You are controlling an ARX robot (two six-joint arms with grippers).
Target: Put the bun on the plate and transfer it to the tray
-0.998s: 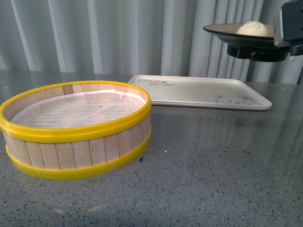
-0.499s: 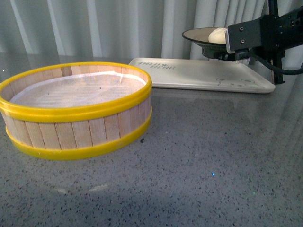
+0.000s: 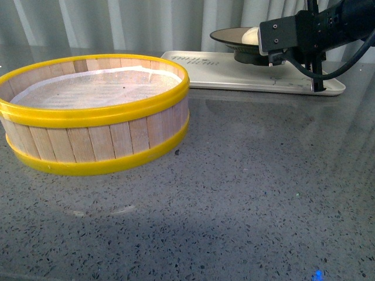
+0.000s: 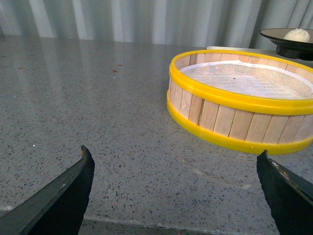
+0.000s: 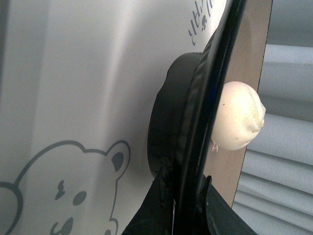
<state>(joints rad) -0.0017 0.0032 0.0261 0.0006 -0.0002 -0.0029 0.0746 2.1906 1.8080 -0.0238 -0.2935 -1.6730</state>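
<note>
The right tool pinches the rim of the plate, bun inside, over the tray; I cannot tell if the foot touches it. Released early or tilted, this one-sided grip could tip the bun out. The left tool gapes empty, well off the tray. Speckled grey surface; pleated curtain behind the tray.

Bare grey countertop lies open to the right of the yellow-rimmed steamer basket, while the right gripper and its clamped plate crowd the air above the tray.
</note>
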